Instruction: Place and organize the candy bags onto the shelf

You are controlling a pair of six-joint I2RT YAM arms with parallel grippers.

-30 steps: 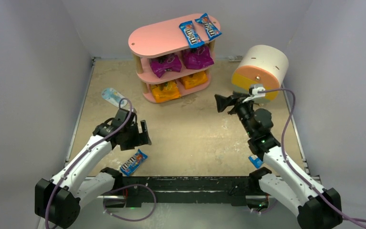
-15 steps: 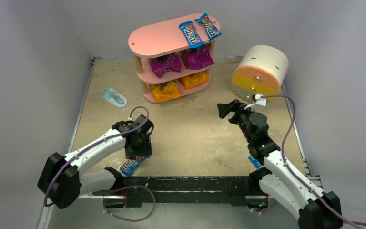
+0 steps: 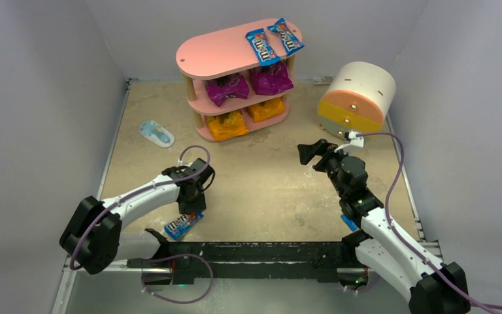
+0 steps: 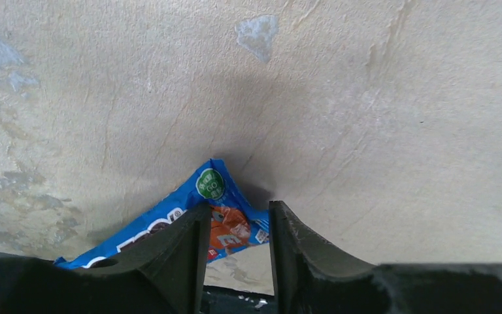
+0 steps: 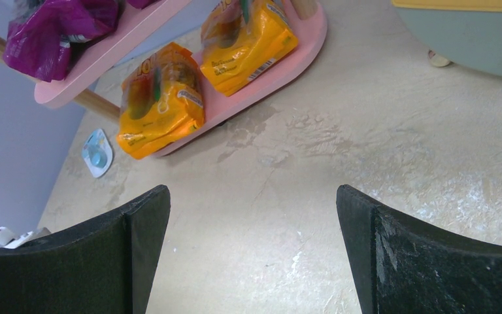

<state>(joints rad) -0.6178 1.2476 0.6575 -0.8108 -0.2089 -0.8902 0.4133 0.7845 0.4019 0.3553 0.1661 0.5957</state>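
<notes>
A slim blue candy bag [image 3: 183, 224] lies flat near the table's front edge. My left gripper [image 3: 193, 210] points down over its far end. In the left wrist view the jaws of that gripper [image 4: 238, 206] stand narrowly open astride the packet's orange-printed end [image 4: 232, 229], which is crumpled. The pink shelf [image 3: 222, 52] stands at the back. It holds two blue packets [image 3: 259, 46] on top, two purple bags [image 3: 227, 88] in the middle and two orange bags [image 3: 227, 124] at the bottom. My right gripper [image 3: 306, 154] hovers wide open and empty, facing the shelf [image 5: 301, 46].
A white, orange and yellow drawer unit [image 3: 358, 98] stands at the back right, close behind the right arm. A pale blue-and-white oval item [image 3: 156, 133] lies left of the shelf. Another blue packet [image 3: 350, 221] peeks out beside the right arm's lower link.
My left gripper swung from the left-centre down onto the blue packet's far end, and its jaws narrowed. The right gripper drifted slightly down and stayed wide open.
</notes>
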